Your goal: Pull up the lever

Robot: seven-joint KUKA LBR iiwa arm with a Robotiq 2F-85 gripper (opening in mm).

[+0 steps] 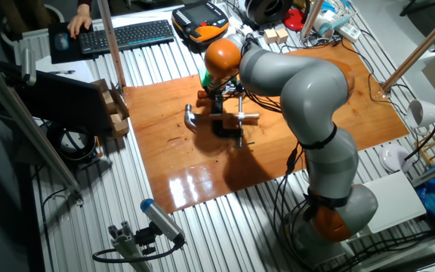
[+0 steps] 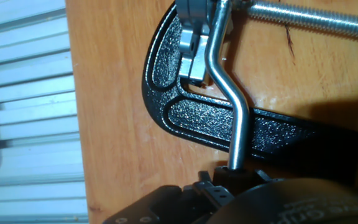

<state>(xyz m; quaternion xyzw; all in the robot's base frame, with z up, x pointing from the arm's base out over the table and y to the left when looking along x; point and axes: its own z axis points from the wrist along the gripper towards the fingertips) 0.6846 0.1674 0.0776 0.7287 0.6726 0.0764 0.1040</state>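
Observation:
The black C-shaped clamp (image 2: 185,115) lies on the wooden board (image 2: 117,124). Its long silver screw (image 2: 316,18) crosses the top right of the hand view. The lever (image 2: 240,130), a thin shiny silver rod with a bend, runs from the screw's left end, past a silver block (image 2: 191,50), down to my hand. Its lower end vanishes between the dark fingertips of my gripper (image 2: 232,169), which looks shut on it. In the fixed view my gripper (image 1: 219,106) reaches down onto the clamp (image 1: 222,127) at the board's middle, and the lever is too small to pick out.
A hammer lies across the clamp, steel head (image 1: 191,119) to the left and wooden handle (image 1: 246,117) to the right. Wooden blocks (image 1: 115,113) stand at the board's left edge. A keyboard (image 1: 131,34) and a teach pendant (image 1: 200,20) lie behind. Ribbed metal tabletop (image 1: 112,196) surrounds the board.

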